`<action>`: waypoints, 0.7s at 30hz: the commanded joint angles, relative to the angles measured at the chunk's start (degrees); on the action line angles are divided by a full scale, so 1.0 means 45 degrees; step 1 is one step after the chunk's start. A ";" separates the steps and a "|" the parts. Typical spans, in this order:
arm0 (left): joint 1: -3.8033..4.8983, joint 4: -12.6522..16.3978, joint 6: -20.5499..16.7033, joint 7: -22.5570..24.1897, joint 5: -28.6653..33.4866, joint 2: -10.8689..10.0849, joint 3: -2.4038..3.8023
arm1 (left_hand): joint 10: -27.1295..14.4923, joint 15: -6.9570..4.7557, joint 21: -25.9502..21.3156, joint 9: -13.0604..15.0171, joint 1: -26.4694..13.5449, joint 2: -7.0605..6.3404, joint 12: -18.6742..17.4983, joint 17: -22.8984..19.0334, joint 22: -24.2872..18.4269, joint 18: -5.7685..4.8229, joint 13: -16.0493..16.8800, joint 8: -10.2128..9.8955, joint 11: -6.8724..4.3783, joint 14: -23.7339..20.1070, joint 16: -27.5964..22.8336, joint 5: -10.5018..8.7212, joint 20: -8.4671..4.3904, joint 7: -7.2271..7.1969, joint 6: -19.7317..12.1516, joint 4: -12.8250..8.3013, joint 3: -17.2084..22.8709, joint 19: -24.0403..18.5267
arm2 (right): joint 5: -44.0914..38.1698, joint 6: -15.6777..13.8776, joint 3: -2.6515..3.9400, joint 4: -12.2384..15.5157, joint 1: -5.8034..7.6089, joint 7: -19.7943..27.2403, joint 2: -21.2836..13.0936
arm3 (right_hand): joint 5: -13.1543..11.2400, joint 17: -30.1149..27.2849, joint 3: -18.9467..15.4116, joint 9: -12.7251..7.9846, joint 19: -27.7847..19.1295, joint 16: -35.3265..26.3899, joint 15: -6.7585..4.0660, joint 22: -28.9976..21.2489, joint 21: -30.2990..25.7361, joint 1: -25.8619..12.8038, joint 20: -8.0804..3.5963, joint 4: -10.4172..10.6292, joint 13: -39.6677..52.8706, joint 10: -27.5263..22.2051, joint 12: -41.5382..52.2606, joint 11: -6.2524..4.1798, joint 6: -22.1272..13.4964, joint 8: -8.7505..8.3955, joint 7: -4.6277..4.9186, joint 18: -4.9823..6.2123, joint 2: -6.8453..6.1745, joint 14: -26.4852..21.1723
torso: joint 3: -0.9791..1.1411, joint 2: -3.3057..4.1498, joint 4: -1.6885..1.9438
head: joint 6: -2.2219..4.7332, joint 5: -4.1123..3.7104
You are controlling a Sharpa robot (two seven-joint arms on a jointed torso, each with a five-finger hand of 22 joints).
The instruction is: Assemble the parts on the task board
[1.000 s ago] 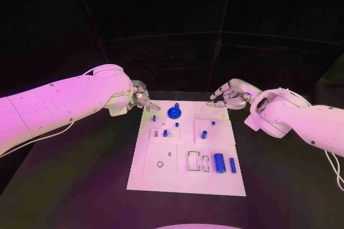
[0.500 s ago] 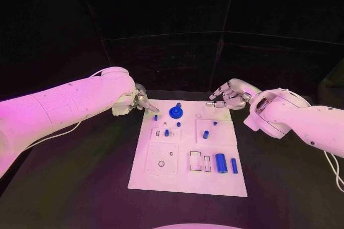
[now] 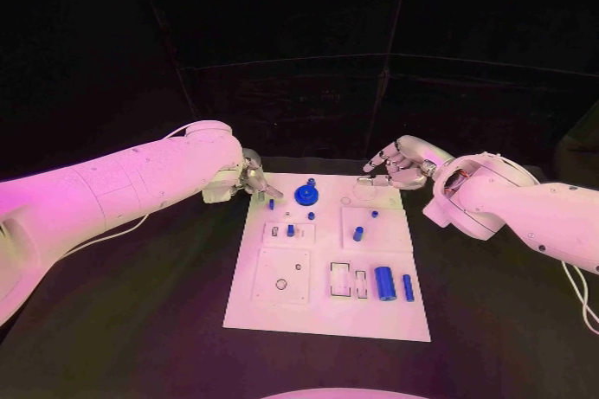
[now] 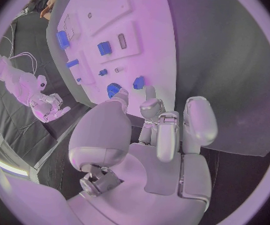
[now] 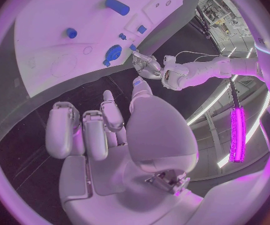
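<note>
The white task board (image 3: 325, 308) lies mid-table with several blue parts on it. A round blue knob (image 3: 305, 196) stands near its far edge, small pegs (image 3: 290, 230) sit in the middle, and a thick cylinder (image 3: 384, 283) with a thinner one (image 3: 407, 287) lies at the near right. My left hand (image 3: 254, 181) hovers at the board's far left corner, fingers loosely bent toward the knob (image 4: 113, 90), holding nothing. My right hand (image 3: 393, 170) hangs over the far right corner, fingers apart and empty. The right wrist view shows the knob (image 5: 114, 51) and cylinder (image 5: 117, 6).
Black table (image 3: 138, 312) surrounds the board on all sides. Empty slots (image 3: 339, 279) and a raised plate with a small hole (image 3: 282, 278) mark the board's near half. Each wrist view shows the other hand across the board's far edge: right hand (image 4: 47, 107), left hand (image 5: 148, 65).
My left arm has swung inward and its hand has crept slightly toward the board's far left corner. The right hand has hardly moved.
</note>
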 commanded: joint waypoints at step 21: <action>-0.0063 -0.0275 0.0478 0.0268 -0.0147 0.0318 -0.0001 | 0.0081 0.0002 0.0100 -0.0122 0.0815 0.0582 0.0086 0.3354 0.0078 0.0100 -0.0039 0.0057 -0.0042 0.1321 0.0080 0.0052 -0.0048 -0.0010 0.0199 -0.0216 -0.0243 0.0145 | 0.0007 -0.0105 0.0005 -0.0022 0.0022 0.0115 0.0058 | 0.0166 0.1167 0.0015 -0.0006 -0.0100 -0.0067 -0.0099 -0.0015 -0.0084 -0.0133 -0.0015 0.0074 0.0002 -0.0037 0.0008 -0.0011 -0.0062 0.0068 0.0037 -0.0073 0.0081 0.0840 | -0.0004 -0.0004 0.0011 | -0.0071 -0.0044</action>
